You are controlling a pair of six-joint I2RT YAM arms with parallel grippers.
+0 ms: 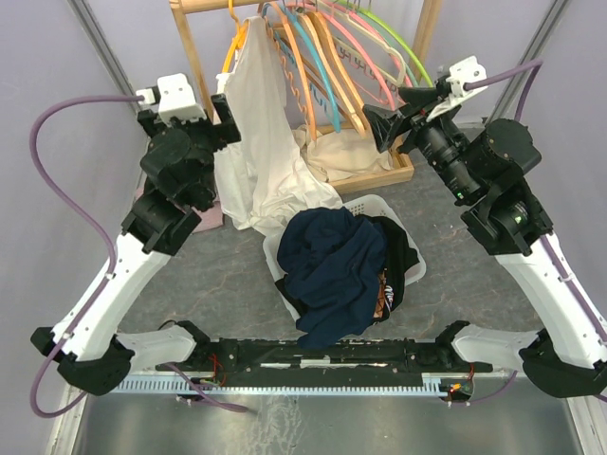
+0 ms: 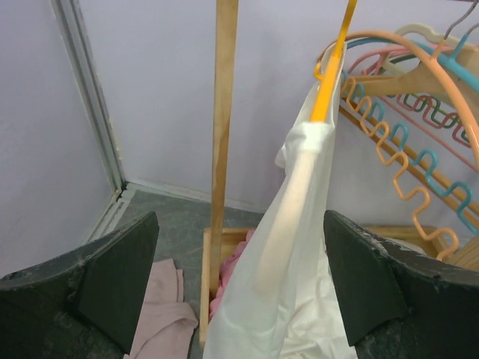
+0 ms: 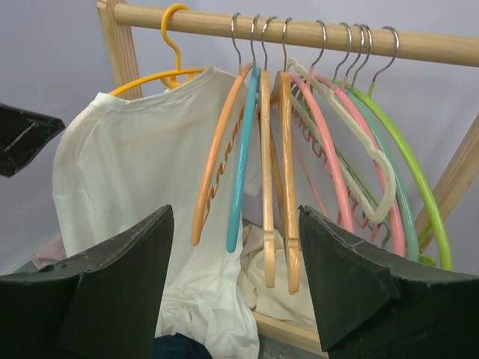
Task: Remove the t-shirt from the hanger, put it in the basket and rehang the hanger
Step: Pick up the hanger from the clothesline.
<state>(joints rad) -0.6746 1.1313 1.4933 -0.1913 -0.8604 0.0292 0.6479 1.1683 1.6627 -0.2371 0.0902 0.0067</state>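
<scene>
A white t-shirt [image 1: 258, 133] hangs on a yellow hanger [image 1: 234, 43] at the left end of the wooden rail [image 3: 299, 30]. The shirt also shows in the left wrist view [image 2: 296, 254] and the right wrist view [image 3: 142, 179], with the yellow hanger in both [image 2: 329, 75] [image 3: 161, 71]. My left gripper [image 1: 228, 118] is open, its fingers [image 2: 120, 277] either side of the shirt's sleeve edge without closing on it. My right gripper [image 1: 379, 123] is open and empty, to the right of the rack, facing the bare hangers [image 3: 236, 254].
Several empty coloured hangers [image 1: 332, 57] fill the rail to the right of the shirt. A white basket [image 1: 365, 209] holding dark blue clothes [image 1: 332, 265] stands in front. A cream cloth [image 1: 351, 152] lies on the rack's base. A pink garment [image 2: 161, 307] lies on the floor left.
</scene>
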